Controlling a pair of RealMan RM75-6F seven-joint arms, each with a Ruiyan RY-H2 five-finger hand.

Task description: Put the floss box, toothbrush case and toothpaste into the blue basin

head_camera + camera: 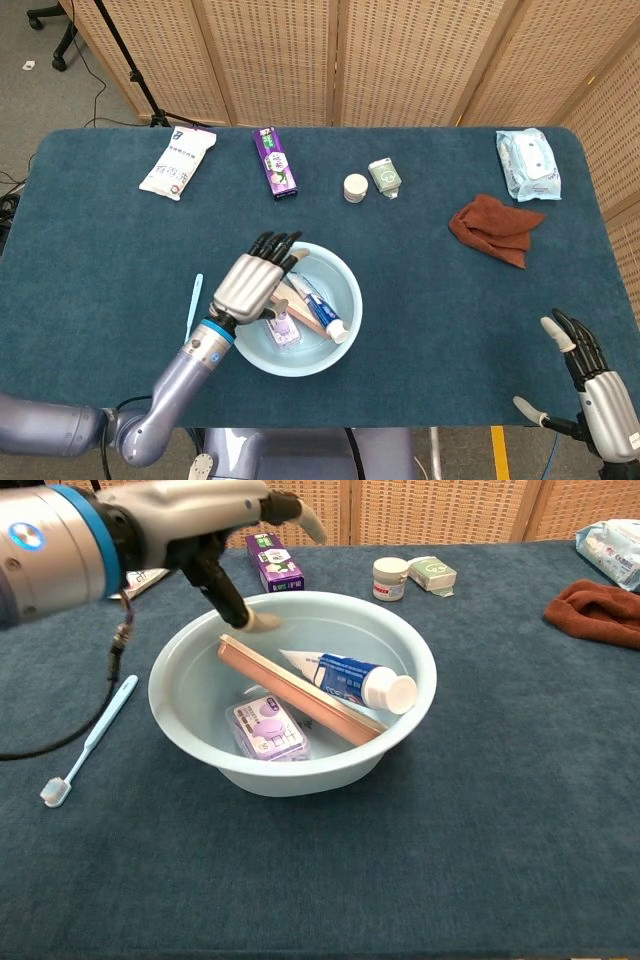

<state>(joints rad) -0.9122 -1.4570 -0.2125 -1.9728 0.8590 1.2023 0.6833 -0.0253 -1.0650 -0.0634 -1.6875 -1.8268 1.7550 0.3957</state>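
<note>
1. Left hand (250, 283) hovered above the left rim of the blue basin (345, 280), fingers spread and extended, nothing held; seen in the chest view raised at the upper left (215, 520).
2. Loose light blue toothbrush (190, 316) lay on the bench (100, 260) just left of the basin, outside it, not part of the task.
3. Floss box (266, 727), clear with a purple label, lay flat on the basin floor toward the near left; label writing too small to read.
4. Toothbrush case (300, 693), long and tan, leaned slantwise across the basin, its near end against the wall.
5. Toothpaste (350, 677), white and blue with a white cap, rested on the case inside the basin, cap toward the right rim; blue lettering present, not legible here.
6. Judged from this: all three task items in the basin, task seemingly complete, only clearing the left hand away left to do.
7. Back row on the bench, left to right: white packet (178, 162) with a blue mark and unreadable print; purple box (274, 162), text unreadable; small white jar (355, 187); pale green packet (385, 177).
8. Further right: brown cloth (495, 230), crumpled, and a pack of wipes (528, 163) at the far corner, writing illegible.
9. Right hand (592, 385) at the lower right edge, off the bench, fingers apart, empty.
</note>
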